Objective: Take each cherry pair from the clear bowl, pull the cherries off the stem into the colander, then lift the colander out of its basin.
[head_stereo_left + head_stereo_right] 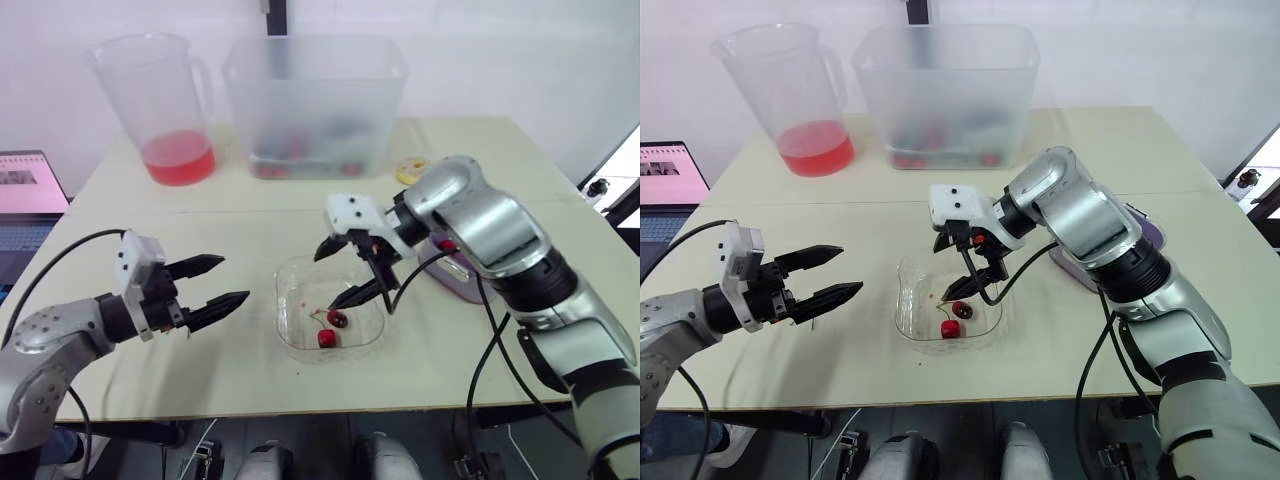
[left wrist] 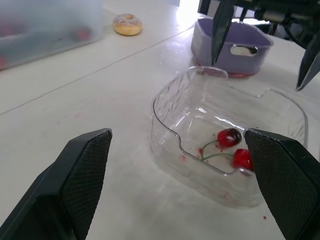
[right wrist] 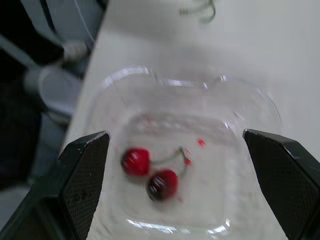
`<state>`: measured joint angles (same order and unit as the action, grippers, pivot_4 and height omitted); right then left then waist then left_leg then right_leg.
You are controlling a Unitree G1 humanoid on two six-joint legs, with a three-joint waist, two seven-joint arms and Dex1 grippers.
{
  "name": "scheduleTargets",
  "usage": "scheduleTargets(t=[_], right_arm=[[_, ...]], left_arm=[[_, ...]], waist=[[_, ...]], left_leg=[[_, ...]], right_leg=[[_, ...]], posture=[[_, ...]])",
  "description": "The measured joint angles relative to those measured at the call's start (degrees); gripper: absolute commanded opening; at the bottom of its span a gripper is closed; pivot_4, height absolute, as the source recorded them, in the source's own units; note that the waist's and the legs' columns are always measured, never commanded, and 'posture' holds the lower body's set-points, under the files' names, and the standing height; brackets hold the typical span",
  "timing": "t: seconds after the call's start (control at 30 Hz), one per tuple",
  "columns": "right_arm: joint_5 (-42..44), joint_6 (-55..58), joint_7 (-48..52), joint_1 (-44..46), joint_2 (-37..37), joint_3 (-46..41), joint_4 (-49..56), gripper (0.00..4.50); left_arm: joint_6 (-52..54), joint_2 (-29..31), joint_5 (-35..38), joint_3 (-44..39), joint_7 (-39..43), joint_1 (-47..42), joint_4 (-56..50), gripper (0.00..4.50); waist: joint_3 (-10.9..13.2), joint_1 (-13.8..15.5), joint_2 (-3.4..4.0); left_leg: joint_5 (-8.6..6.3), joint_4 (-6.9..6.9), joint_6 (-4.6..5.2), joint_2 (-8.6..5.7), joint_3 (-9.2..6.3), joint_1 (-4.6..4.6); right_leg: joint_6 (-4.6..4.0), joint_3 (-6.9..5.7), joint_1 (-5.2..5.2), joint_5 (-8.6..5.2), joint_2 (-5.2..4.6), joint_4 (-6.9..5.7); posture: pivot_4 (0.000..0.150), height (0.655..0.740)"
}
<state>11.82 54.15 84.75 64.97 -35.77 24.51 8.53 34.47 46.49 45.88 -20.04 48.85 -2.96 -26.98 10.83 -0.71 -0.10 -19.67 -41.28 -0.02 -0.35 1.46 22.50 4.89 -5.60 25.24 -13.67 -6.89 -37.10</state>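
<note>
I have the left arm [image 1: 55, 340] low at the near left, forearm lying almost level and aimed toward the middle. The left claw [image 1: 235, 278] stands wide open, its two black fingers [image 1: 195, 266] spread one above the other, gripping nothing. The right arm [image 1: 500, 230] reaches in from the right, elbow bent, wrist turned inward and down. The right claw [image 1: 325, 281] gapes too, its tips well apart and empty.

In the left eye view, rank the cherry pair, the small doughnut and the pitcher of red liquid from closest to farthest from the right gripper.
1. cherry pair: in the clear bowl, just below the right gripper.
2. small doughnut: farther back, beside the frosted basin.
3. pitcher: far back corner on the robot's left.
</note>
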Motion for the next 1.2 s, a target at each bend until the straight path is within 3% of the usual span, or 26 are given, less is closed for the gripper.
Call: scheduleTargets(t=[0.2, 0.5, 0.6, 0.7, 1.17, 1.2], right_arm=[[2.95, 11.51, -2.13, 1.76, -2.82, 3.81, 0.16, 4.50], [-2.61, 9.01, -8.79, 1.72, 0.05, 19.09, -1.51, 4.50], [-4.10, 8.33, -10.56, 1.42, 0.43, 21.07, -2.18, 3.63], [-5.66, 7.73, -12.15, 0.52, 0.30, 22.78, -2.15, 2.25], [-9.62, 6.82, -15.38, -1.33, 0.60, 25.89, -3.38, 2.25], [-9.74, 6.83, -15.45, -1.45, 0.70, 25.93, -3.41, 2.00]], left_arm=[[-2.64, 2.24, -3.39, -1.39, 2.41, 1.76, 1.32, 4.43], [-4.12, 1.52, -4.94, -2.32, 2.95, 7.01, 0.92, 4.43], [-4.12, 0.47, -4.92, -2.45, 2.06, 7.57, -0.37, 4.50], [-4.12, 0.18, -4.86, -2.45, 1.62, 8.00, -2.16, 4.50], [-3.78, 0.09, -4.68, -1.74, 1.01, 6.58, -2.43, 4.50], [-3.73, 0.09, -4.68, -1.52, 1.00, 6.56, -2.42, 4.50]], waist=[[0.00, -0.09, 0.00], [0.00, 0.07, 0.01], [-0.01, 0.11, -0.01], [-0.01, -0.02, -0.01], [-0.01, -0.05, -0.01], [-0.01, -0.08, -0.01]], left_leg=[[0.00, 0.02, 0.00, -0.02, 0.00, 0.00], [0.00, 0.03, 0.00, -0.03, 0.04, 0.01], [0.00, -0.02, 0.00, -0.04, 0.03, 0.02], [0.00, 0.00, 0.00, -0.03, 0.02, 0.01], [0.00, 0.00, 0.00, -0.02, 0.03, 0.01], [0.00, 0.01, 0.00, -0.02, 0.03, 0.01]], right_leg=[[-0.01, 0.01, 0.03, 0.00, -0.02, 0.01], [-0.01, 0.04, 0.07, 0.00, -0.02, -0.01], [-0.01, 0.05, 0.04, 0.00, -0.04, -0.01], [-0.01, 0.04, 0.06, 0.00, -0.03, -0.02], [0.00, 0.04, 0.06, 0.00, 0.01, -0.01], [-0.01, 0.04, 0.06, 0.00, 0.01, -0.02]], posture=[[0.150, 0.6886], [0.150, 0.6886], [0.150, 0.6886], [0.150, 0.6886], [0.150, 0.6886], [0.150, 0.6886]])
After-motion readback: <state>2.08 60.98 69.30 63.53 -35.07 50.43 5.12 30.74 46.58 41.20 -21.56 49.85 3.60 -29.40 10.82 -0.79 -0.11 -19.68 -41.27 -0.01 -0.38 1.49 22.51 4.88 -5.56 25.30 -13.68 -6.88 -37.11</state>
